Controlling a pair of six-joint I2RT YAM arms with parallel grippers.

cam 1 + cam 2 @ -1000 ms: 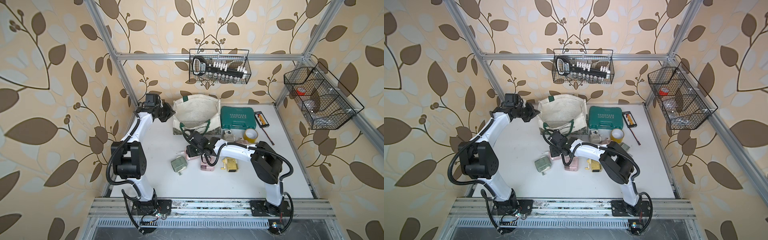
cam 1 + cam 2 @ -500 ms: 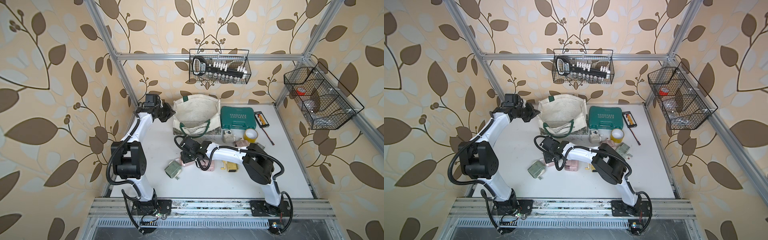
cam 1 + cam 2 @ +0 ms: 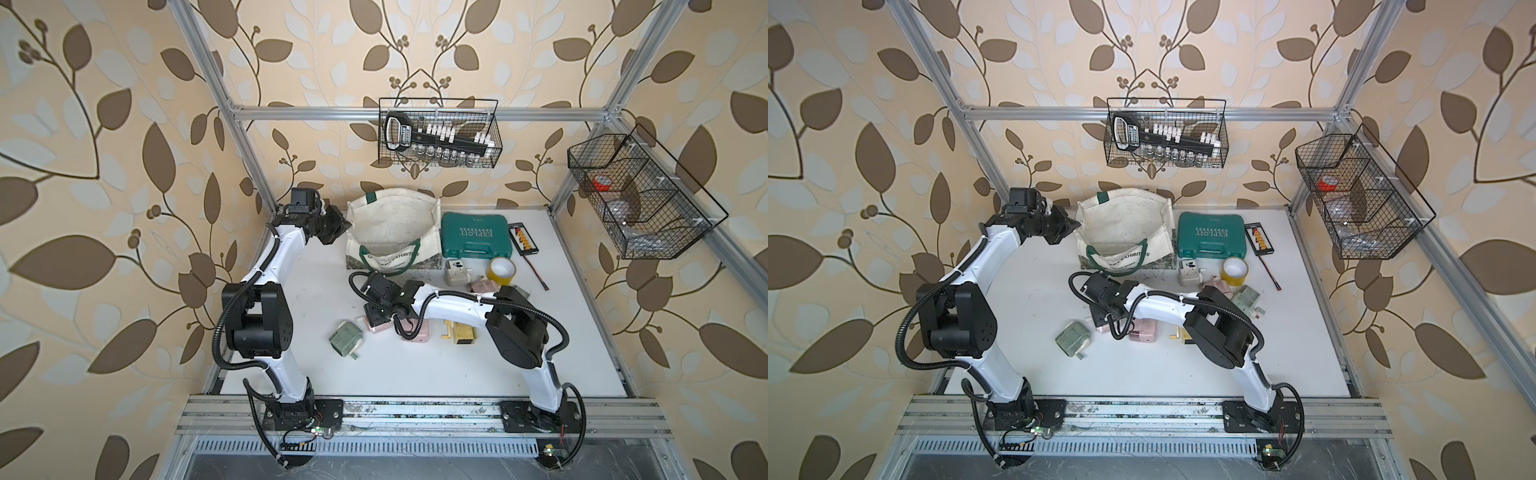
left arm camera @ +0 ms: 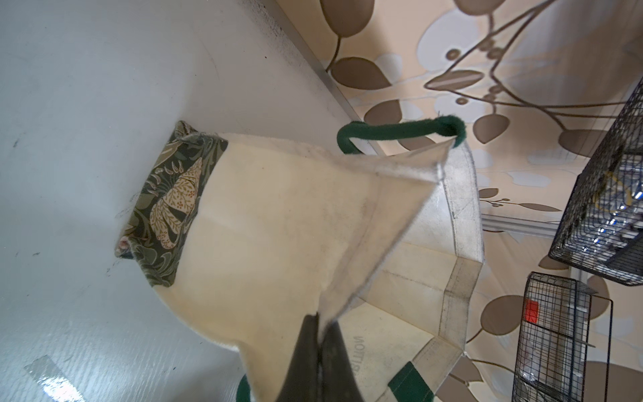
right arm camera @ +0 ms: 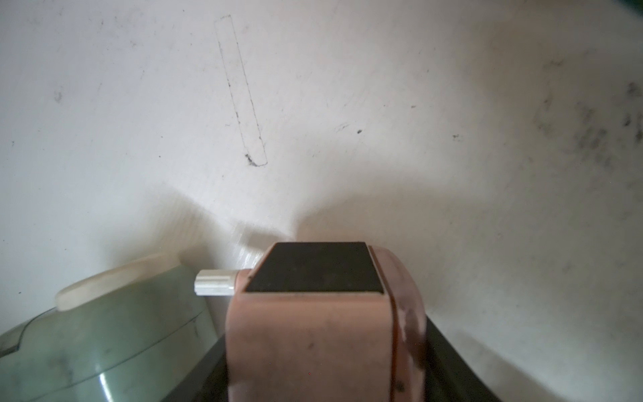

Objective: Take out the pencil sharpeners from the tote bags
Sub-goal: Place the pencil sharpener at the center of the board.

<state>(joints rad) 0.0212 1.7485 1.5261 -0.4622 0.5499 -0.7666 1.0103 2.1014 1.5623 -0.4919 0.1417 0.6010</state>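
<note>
The cream tote bag stands open at the back of the table. My left gripper is shut on its rim, pulling the cloth taut. My right gripper sits low in front of the bag, opening around a pink pencil sharpener that rests on the table. A sage green sharpener lies right beside it. Out on the table are another pink one, a yellow one, a cream one, a further pink one and a green one. The bag's inside looks bare.
A teal tool case lies to the right of the bag, with a yellow tape roll in front of it. A small card of parts and a thin rod lie near the right edge. Wire baskets hang on the walls.
My right gripper has moved left and down with the pink sharpener to the table. The green sharpener beside it has shifted a little leftward. The left arm has not moved.
</note>
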